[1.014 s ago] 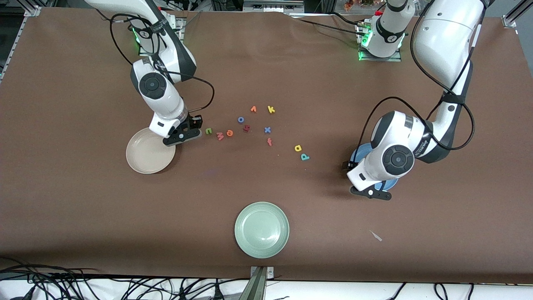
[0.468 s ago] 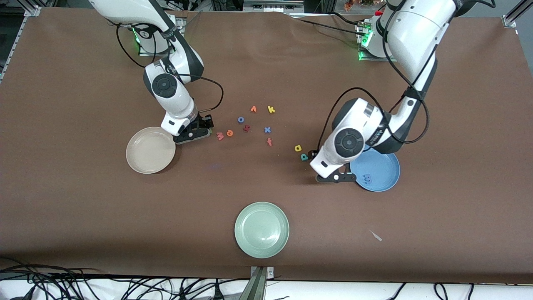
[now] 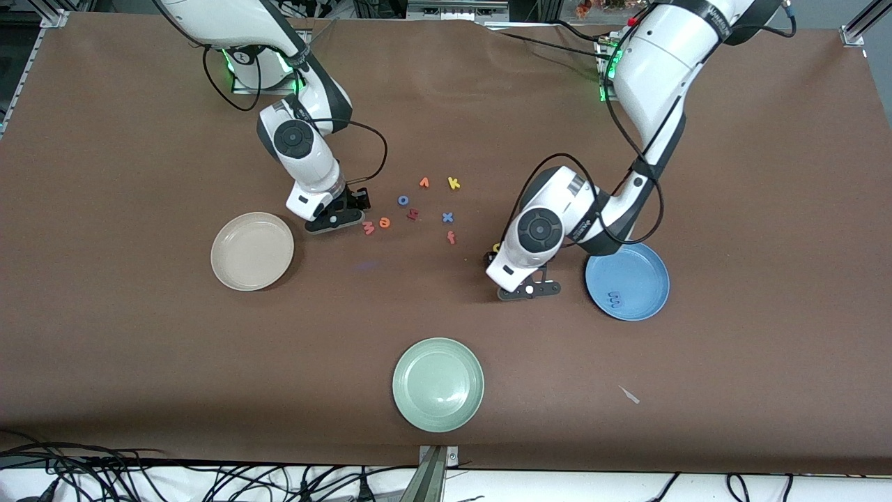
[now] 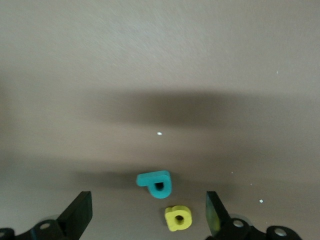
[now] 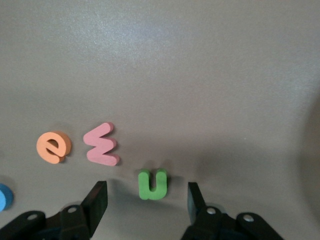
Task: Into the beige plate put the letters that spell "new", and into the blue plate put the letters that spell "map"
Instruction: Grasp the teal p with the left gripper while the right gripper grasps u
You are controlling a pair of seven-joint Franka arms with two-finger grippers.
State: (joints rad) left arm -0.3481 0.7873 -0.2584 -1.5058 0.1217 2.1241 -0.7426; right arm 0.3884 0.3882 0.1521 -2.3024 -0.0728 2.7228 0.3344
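Hovering right pincer (image 5: 147, 200) open astride green n (image 5: 152, 184) on counter beside beige plate (image 3: 252, 251), risking nudging pink w (image 5: 102, 145) or snagging it on closing; left pincer (image 4: 149, 214) spread wide over teal p (image 4: 156, 182) and yellow a (image 4: 178, 218), risking pinching both, near blue plate (image 3: 627, 282) holding blue m (image 3: 615, 300).

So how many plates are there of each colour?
beige plate: 1
blue plate: 1
green plate: 1
total: 3
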